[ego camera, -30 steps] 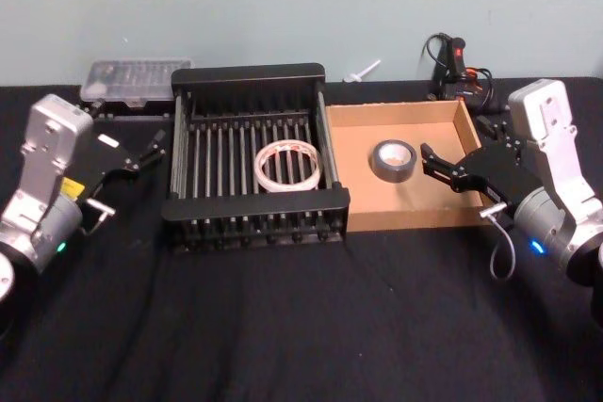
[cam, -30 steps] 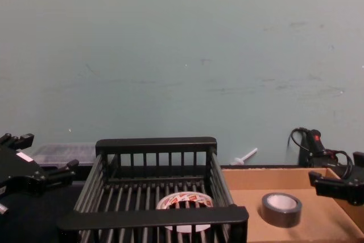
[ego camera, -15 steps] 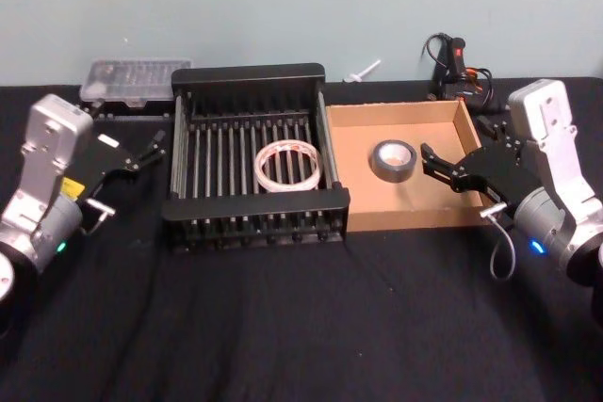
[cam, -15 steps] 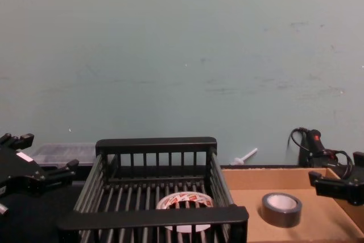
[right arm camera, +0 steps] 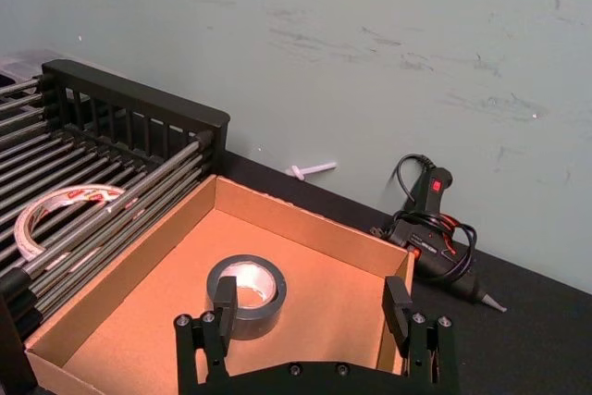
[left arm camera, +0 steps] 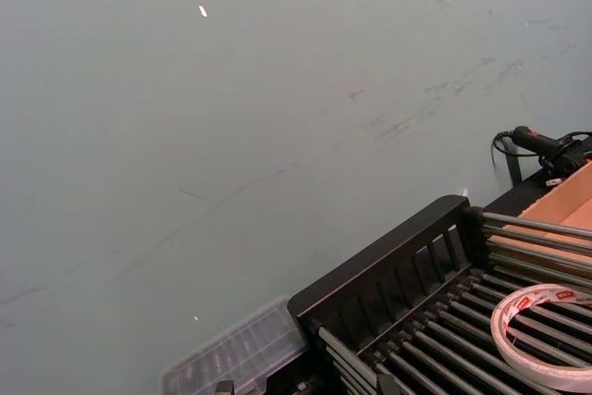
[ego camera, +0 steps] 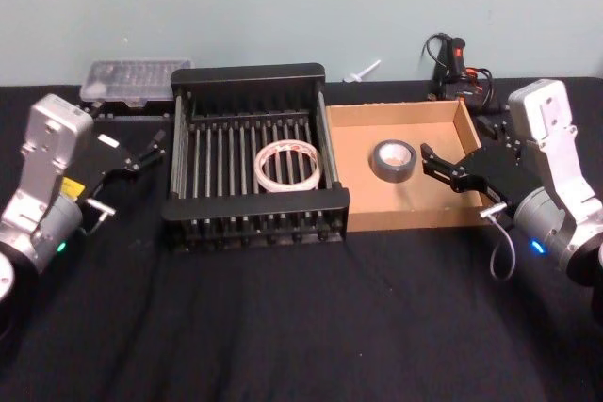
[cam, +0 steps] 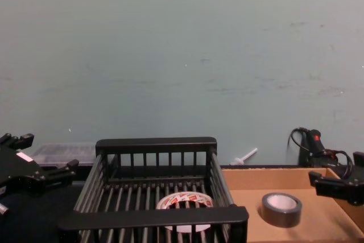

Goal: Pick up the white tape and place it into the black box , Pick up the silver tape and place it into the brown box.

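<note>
Tapes flat inside their boxes

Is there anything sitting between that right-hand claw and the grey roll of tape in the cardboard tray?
Nothing visible. The right gripper hangs open over the brown box by its right wall, with bare cardboard floor between it and the silver tape, which already lies in that box.
</note>
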Controlling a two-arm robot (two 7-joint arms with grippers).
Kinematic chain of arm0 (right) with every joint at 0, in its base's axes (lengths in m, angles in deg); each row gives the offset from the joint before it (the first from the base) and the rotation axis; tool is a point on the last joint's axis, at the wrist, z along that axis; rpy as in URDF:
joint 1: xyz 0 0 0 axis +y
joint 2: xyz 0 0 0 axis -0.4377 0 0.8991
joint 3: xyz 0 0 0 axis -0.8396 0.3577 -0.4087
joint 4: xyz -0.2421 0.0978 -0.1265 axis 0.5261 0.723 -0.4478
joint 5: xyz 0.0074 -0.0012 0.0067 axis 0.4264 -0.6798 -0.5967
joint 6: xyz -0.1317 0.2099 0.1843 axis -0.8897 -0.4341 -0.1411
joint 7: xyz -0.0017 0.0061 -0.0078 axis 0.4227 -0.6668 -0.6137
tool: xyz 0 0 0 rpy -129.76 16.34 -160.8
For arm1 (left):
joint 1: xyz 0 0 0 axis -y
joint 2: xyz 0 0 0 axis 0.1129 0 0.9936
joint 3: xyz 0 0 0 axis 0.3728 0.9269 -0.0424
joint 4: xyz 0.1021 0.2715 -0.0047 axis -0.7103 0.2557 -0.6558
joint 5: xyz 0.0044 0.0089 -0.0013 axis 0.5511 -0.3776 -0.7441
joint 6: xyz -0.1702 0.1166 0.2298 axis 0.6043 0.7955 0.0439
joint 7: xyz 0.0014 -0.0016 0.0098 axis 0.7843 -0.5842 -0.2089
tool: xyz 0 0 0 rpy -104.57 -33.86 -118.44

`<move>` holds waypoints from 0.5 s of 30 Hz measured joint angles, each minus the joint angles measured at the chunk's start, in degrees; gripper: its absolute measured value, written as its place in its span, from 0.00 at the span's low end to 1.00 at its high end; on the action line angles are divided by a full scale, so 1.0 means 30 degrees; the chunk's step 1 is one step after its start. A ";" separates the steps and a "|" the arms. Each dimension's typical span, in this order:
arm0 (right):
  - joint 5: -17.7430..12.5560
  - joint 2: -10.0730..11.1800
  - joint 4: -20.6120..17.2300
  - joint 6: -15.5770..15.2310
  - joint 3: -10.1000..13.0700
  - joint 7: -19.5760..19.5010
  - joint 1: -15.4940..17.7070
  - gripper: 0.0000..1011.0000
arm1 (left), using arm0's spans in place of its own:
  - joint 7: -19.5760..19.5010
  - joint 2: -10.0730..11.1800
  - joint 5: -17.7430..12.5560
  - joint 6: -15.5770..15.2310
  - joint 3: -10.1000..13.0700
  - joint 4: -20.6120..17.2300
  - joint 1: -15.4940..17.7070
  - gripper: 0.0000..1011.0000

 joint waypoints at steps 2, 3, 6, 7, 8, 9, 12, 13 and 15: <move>0.0000 0.0000 0.0000 0.0000 0.0001 -0.0001 0.0000 0.99 | -0.0001 0.0000 0.0000 0.0001 -0.0001 -0.0001 0.0000 0.99; 0.0000 0.0000 0.0000 0.0001 0.0001 -0.0001 0.0001 0.99 | 0.0000 0.0000 0.0001 0.0001 -0.0001 0.0000 -0.0001 0.99; 0.0000 0.0000 0.0000 0.0001 0.0001 0.0000 0.0001 0.99 | -0.0001 -0.0001 0.0000 0.0001 0.0000 -0.0001 0.0000 0.99; 0.0000 0.0000 0.0000 0.0000 0.0000 -0.0001 0.0000 0.99 | 0.0000 -0.0001 0.0000 0.0001 0.0000 0.0000 0.0000 0.99; 0.0000 0.0000 -0.0001 0.0001 0.0000 -0.0001 0.0000 0.99 | -0.0001 0.0000 0.0001 0.0001 -0.0001 -0.0001 0.0000 0.99; 0.0000 0.0000 0.0000 0.0001 0.0001 -0.0001 0.0000 0.99 | 0.0000 0.0001 0.0000 0.0001 0.0000 -0.0001 0.0000 0.99; 0.0000 -0.0001 0.0000 0.0001 0.0001 -0.0001 0.0001 0.99 | -0.0001 0.0000 0.0001 0.0001 0.0000 -0.0001 0.0000 0.99; 0.0000 -0.0001 0.0001 0.0001 0.0001 -0.0001 0.0000 0.99 | -0.0001 0.0000 0.0000 0.0001 0.0000 -0.0001 0.0000 0.99; 0.0000 0.0000 0.0000 0.0000 0.0001 -0.0001 0.0000 0.99 | -0.0001 -0.0001 0.0000 0.0001 -0.0001 0.0000 0.0000 0.99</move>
